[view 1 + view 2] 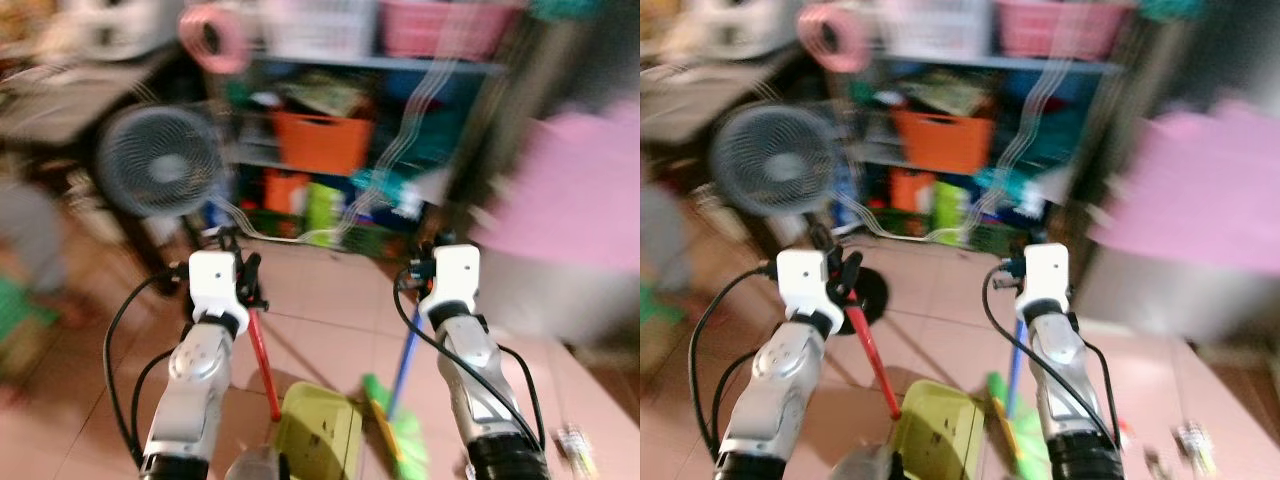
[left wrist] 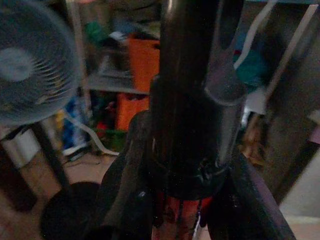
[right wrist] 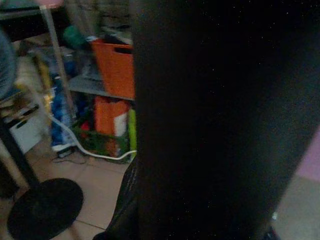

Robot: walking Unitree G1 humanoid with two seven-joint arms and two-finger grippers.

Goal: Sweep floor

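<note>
Nearest the head camera, two silver, jointed forearms with looped black cables rise from the lower edge of the tiled floor (image 1: 330,300), each ending in a white, boxy wrist block. Left gripper (image 1: 250,285): black fingers clamped on the thin red handle (image 1: 265,365) of a yellow-green plastic dustpan (image 1: 320,430); the handle slopes down to the pan, a flat, shallow scoop lying on the floor between the two arms. In the left wrist view the fingers (image 2: 125,185) close narrowly around a dark cylindrical grip with the red shaft (image 2: 180,217) showing beneath. Right gripper (image 1: 420,272): positioned at the top of a slim blue broom handle (image 1: 405,360), which runs down to a bright green bristle head (image 1: 395,430) resting on the floor just beside the dustpan; whether these fingers are closed on the handle cannot be told, as the right wrist view is largely covered by a dark, close, featureless mass.

Floor: smooth, square, pinkish-tan tiles with dark joints. Beyond the arms, a pedestal fan (image 1: 160,160) with a round wire grille stands on a flat black disc base (image 3: 45,207). Behind it, open shelving (image 1: 380,65) carries a rectangular orange plastic bin (image 1: 320,140), one white and one pink slatted basket and mixed clutter; white cable (image 1: 420,110) hangs in curves across its front. Far edge, right: a soft pink mass (image 1: 570,200), blurred.
</note>
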